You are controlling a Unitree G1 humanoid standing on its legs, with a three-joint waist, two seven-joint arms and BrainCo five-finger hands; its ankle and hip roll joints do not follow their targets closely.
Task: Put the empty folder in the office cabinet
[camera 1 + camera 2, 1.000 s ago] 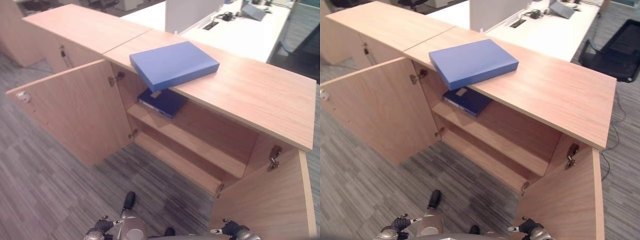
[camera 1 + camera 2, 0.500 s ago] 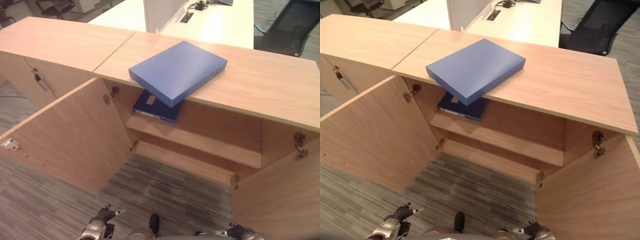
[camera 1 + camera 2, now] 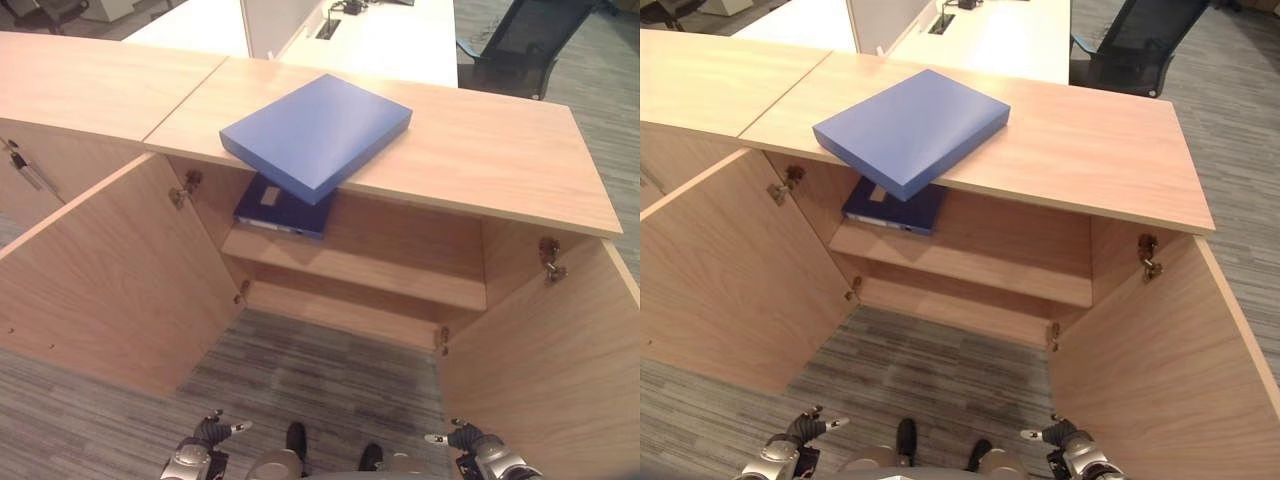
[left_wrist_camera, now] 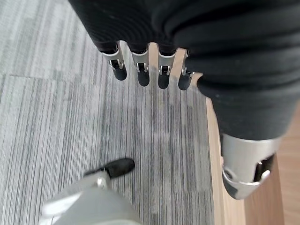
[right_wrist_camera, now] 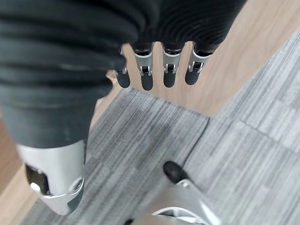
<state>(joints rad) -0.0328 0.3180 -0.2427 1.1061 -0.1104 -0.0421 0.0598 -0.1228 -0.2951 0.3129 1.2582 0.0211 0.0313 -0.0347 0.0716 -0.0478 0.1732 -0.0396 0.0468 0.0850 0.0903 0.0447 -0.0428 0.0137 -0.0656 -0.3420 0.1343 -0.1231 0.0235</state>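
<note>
- The dark blue folder [image 3: 283, 207] on the cabinet's upper shelf [image 3: 400, 283] is partly hidden under the blue folder [image 3: 316, 132] that overhangs the cabinet top's front edge.
- The left door [image 3: 110, 275] is cut off by the picture's left edge.
- The right door [image 3: 555, 370] runs past the right and bottom edges.
- The black chair [image 3: 520, 40] is cut by the top edge.

Blue folder [image 3: 910, 130] flat on cabinet [image 3: 1090, 160] top, overhanging edge; darker folder [image 3: 890, 208] on shelf [image 3: 980, 268]; doors open.
</note>
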